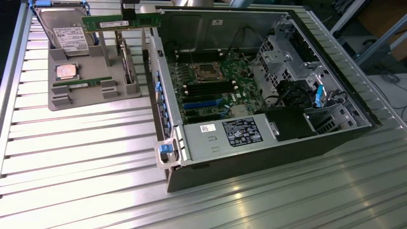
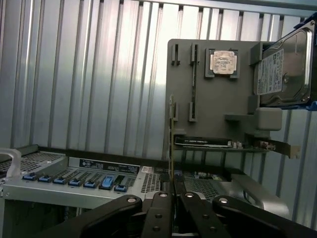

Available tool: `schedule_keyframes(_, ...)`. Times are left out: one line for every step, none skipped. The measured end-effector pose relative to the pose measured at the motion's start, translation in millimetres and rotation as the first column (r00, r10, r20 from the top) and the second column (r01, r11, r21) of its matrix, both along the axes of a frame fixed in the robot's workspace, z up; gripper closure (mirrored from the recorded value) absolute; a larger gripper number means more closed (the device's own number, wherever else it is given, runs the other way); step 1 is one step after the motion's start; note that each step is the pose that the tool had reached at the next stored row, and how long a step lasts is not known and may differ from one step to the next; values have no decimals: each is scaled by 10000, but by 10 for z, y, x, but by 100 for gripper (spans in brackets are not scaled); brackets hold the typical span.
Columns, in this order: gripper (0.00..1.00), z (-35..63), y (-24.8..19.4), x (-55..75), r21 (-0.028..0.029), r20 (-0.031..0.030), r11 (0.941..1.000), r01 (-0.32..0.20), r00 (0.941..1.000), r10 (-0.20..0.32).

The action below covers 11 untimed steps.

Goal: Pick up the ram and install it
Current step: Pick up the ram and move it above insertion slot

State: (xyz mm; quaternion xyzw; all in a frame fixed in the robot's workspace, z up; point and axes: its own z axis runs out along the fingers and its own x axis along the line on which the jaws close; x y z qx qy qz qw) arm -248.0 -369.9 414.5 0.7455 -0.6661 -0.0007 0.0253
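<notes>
A long green ram stick [image 1: 121, 22] hangs level in the air above the grey parts holder [image 1: 95, 99], close to the open computer case's edge on the exterior view's left. My gripper [image 1: 131, 14] is shut on its upper edge. In the wrist view the same ram [image 2: 171, 144] shows edge-on as a thin strip rising from between my closed fingers, with the gripper [image 2: 173, 196] clamped on it. An identical ram stick [image 1: 83, 84] stays seated in the holder's front slot. The motherboard's dark memory slots [image 1: 210, 88] lie inside the case, off to the exterior view's right of the held ram.
The holder also carries a hard drive [image 1: 66, 28], a square silver CPU [image 1: 66, 71] and an upright expansion card [image 1: 129, 67]. The open case [image 1: 330, 129] has raised metal walls, a power supply [image 1: 235, 133] at the front and drive cages [image 1: 286, 52]. Ribbed aluminium table all around.
</notes>
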Motion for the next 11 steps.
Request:
schedule_keyframes(88,0,0,8,1,1,10000,0,10000,0)
schedule_keyframes(88,0,0,18,0,1,10000,0,10000,0)
schedule_keyframes(88,0,0,45,0,1,10000,1,10000,-1)
schedule_keyframes(88,0,0,66,0,0,10000,1,10000,-1)
schedule_keyframes(88,0,0,94,0,0,10000,0,10000,0)
schedule_keyframes(88,0,0,116,0,0,10000,0,10000,0)
schedule_keyframes(88,0,0,136,0,0,10000,0,10000,0)
schedule_keyframes(88,0,0,163,0,0,10000,0,10000,0)
schedule_keyframes(88,0,0,176,0,1,10000,0,10000,0)
schedule_keyframes(88,0,0,185,0,0,10000,0,10000,0)
schedule_keyframes(88,0,0,203,0,1,10000,0,10000,0)
